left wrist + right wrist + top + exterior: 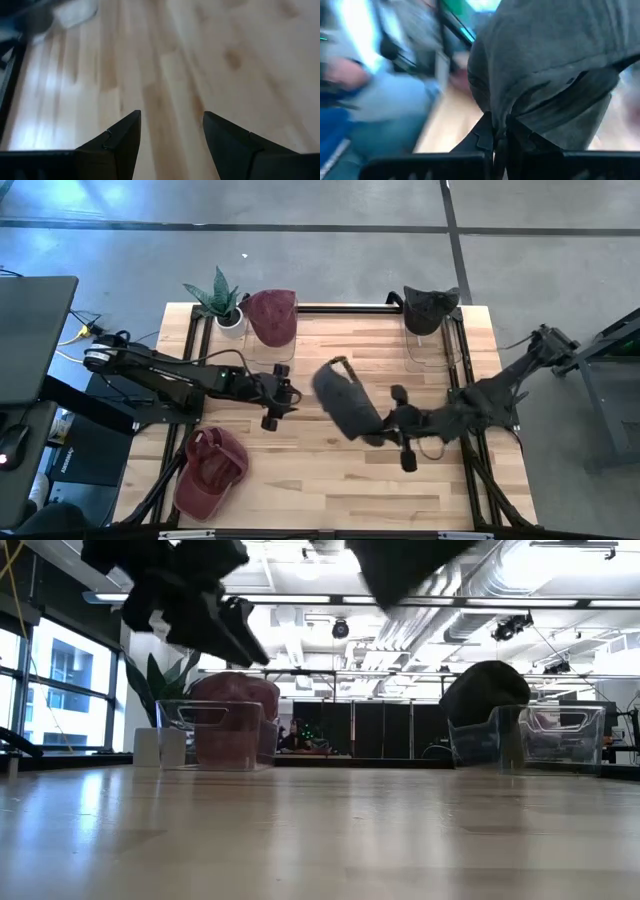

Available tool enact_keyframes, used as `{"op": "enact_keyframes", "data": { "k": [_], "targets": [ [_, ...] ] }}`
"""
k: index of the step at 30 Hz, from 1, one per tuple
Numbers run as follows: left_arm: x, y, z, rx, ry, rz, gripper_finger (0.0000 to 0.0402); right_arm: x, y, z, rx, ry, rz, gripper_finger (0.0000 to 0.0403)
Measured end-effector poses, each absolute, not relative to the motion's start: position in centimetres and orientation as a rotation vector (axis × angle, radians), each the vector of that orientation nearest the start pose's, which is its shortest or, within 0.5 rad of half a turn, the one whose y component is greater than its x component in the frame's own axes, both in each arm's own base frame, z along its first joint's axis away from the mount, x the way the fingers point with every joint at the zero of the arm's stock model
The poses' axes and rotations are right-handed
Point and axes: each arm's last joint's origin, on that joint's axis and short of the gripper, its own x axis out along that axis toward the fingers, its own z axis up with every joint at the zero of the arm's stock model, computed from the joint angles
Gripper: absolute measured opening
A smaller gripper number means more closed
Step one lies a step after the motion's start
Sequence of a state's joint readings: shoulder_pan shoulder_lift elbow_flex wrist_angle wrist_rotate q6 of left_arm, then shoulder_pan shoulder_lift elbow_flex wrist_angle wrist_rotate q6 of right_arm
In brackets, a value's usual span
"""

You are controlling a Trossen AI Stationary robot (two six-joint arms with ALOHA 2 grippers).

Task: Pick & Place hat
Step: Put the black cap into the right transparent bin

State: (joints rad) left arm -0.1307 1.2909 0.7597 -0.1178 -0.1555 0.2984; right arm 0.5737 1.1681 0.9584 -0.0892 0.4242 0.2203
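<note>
A dark grey hat (345, 402) hangs in the air over the table's middle, held by my right gripper (388, 423). It covers the upper right of the right wrist view (555, 60) and shows at the top of the low view (400, 565). My left gripper (283, 394) hovers open above bare wood to the left of that hat, its fingers apart in the left wrist view (172, 135), touching nothing. A maroon hat (210, 470) lies on the table near the left front corner. My right gripper is shut on the grey hat's edge (512, 122) at the end nearest the arm, a gathered fold of cloth pinched between the two fingers (487, 135). The fingers come roughly level from the table's right. The hat is lifted clear of the table and reaches out leftward beyond them.
At the far edge, a second maroon hat (272, 315) sits on a clear stand beside a potted plant (222, 302), and a dark hat (430, 308) sits on another clear stand (545, 735). Bare wood (330, 480) lies toward the near edge.
</note>
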Motion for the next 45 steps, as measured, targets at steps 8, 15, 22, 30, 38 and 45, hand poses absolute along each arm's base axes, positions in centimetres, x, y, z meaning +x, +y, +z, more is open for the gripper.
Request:
{"op": "enact_keyframes", "data": {
  "k": [8, 15, 22, 30, 38, 45],
  "targets": [
    [28.7, -4.3, 25.1, 0.323, 0.221, -0.357, 0.0204, 23.4, 9.6, 30.1, -0.204, -0.282, 0.504, 0.0011],
    [29.6, -4.8, 27.0, 0.279, -0.076, -0.446, 0.0204, 23.6, 6.7, 28.7, -0.239, -0.346, 0.5, 0.0013],
    [30.0, -4.5, 27.6, 0.056, -0.072, -0.407, 0.0204, 23.8, 6.3, 28.2, -0.237, -0.283, 0.493, 0.0015],
    [30.1, -4.4, 27.6, 0.043, -0.028, -0.398, 0.0131, 23.9, 6.3, 27.8, -0.196, -0.228, 0.5, 0.0016],
    [30.0, -4.5, 26.5, 0.028, 0.096, -0.437, 0.0019, 24.2, 5.5, 26.4, 0.014, -0.022, 0.252, 0.0053],
    [29.7, -4.0, 25.5, -0.078, 0.241, -0.296, 0.0008, 21.7, 4.8, 25.1, 0.274, 0.298, 0.111, 0.0169]
  ]
}}
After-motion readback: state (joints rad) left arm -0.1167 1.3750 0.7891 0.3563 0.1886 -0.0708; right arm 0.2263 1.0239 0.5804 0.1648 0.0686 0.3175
